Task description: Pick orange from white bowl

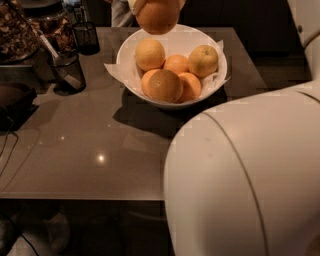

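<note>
1. At the top edge of the view, above the far edge of the desk (95, 150): the gripper (157, 4), clamped around the orange (157, 17), with a pale finger (133, 5) pressed to each side of the fruit.
2. Held clear in the air, touching nothing below: the orange, just over the far rim of the white bowl (170, 103).
3. Resting on the desk toward its far right corner: the white bowl, lined with crumpled white paper (114, 71) that spills over the left rim.
4. Inside the bowl: six more fruits packed together, among them a large front orange (164, 85) and a paler yellowish orange (202, 60) on the right.
5. Along the far left edge of the desk: two dark mesh cups (67, 70), well apart from the bowl, the nearer with a utensil in it.
6. Filling the near right corner of the view: the robot's white body (240, 180), hiding that part of the desk.
</note>
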Controlling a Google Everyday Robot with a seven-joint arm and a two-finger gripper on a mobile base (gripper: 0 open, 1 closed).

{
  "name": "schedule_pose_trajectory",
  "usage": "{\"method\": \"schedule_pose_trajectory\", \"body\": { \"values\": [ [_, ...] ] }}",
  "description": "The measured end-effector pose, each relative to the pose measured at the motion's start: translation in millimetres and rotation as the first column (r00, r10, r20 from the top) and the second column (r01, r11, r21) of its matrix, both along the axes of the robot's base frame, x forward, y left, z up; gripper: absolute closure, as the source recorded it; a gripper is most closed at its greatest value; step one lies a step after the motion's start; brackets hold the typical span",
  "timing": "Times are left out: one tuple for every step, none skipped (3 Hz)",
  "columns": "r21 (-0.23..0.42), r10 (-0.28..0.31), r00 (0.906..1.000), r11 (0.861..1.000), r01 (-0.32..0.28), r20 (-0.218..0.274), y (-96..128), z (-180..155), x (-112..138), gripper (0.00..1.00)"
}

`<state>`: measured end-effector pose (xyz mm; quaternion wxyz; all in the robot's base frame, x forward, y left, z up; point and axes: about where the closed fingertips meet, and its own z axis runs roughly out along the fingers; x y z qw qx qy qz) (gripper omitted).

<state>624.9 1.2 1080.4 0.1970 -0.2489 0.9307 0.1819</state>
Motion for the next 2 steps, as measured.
{"method": "schedule_pose_trajectory", "body": {
  "values": [
    [0.016,-0.041,0.9984,0.999,0.042,-0.039,-6.2,2.1,-22.7,1.0],
    [0.031,-0.048,0.9985,0.998,0.049,-0.026,-4.4,1.9,-19.7,1.0]
  ]
}}
